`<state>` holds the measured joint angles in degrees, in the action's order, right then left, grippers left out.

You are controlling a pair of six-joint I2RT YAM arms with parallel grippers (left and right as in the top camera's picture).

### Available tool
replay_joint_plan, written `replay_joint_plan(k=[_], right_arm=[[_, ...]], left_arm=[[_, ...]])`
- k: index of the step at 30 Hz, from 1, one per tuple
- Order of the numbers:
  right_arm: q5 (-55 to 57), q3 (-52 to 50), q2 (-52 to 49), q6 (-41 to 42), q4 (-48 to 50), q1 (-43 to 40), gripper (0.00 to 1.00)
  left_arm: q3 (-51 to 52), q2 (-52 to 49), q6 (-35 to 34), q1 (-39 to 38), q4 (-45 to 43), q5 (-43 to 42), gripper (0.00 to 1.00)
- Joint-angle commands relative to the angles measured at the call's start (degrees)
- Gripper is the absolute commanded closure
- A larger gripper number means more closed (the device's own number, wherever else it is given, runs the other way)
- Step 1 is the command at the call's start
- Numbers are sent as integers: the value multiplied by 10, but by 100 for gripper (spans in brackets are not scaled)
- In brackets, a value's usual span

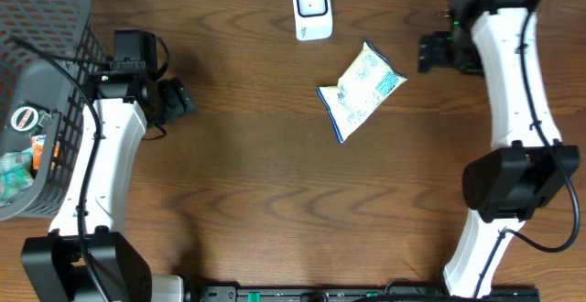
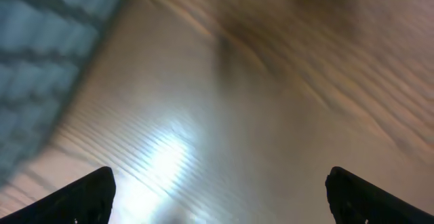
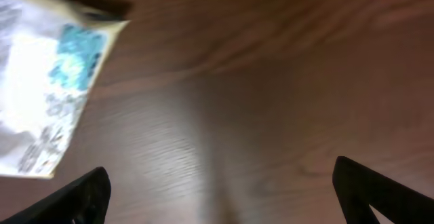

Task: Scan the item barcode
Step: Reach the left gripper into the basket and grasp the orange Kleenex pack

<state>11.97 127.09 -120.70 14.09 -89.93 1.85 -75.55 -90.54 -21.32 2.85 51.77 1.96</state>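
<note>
A white and blue snack packet (image 1: pixel 362 90) lies flat on the wooden table right of centre; its corner shows at the upper left of the right wrist view (image 3: pixel 47 81). The white barcode scanner (image 1: pixel 311 9) stands at the back edge, a little left of the packet. My right gripper (image 1: pixel 430 53) is open just right of the packet, and between its fingers (image 3: pixel 220 197) only bare wood shows. My left gripper (image 1: pixel 181 98) hovers open over bare table at the left, nothing between its fingers (image 2: pixel 220 197).
A grey wire basket (image 1: pixel 41 91) with several packaged items stands at the far left, close beside the left arm; its mesh shows blurred in the left wrist view (image 2: pixel 41 41).
</note>
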Motion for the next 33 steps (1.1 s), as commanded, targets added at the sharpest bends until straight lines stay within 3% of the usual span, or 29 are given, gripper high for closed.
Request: replay_joint_plan(k=[1,6,13,18,22,27,30,33], right_arm=[[10,10,10,9,0,-17,1],[10,10,10,9,0,-38,1],[10,10,10,9,0,-42,1],[10,10,10,9,0,-42,1],[10,10,10,9,-1,-42,1],[10,10,10,9,0,-42,1],[10,10,10,9,-1,-42,1],[10,10,10,9,0,-42,1]], left_arm=[[-3,4,-19,0,12,-179,2],[-10,7,28,0,11,-314,2],[-123,45,61,0,37,-313,2],[-267,53,61,0,70,-156,2],[-349,53,60,3,59,71,2],[-363,50,60,47,10,329,2],[-360,39,46,103,4,371,2],[-351,24,-25,169,14,370,2]])
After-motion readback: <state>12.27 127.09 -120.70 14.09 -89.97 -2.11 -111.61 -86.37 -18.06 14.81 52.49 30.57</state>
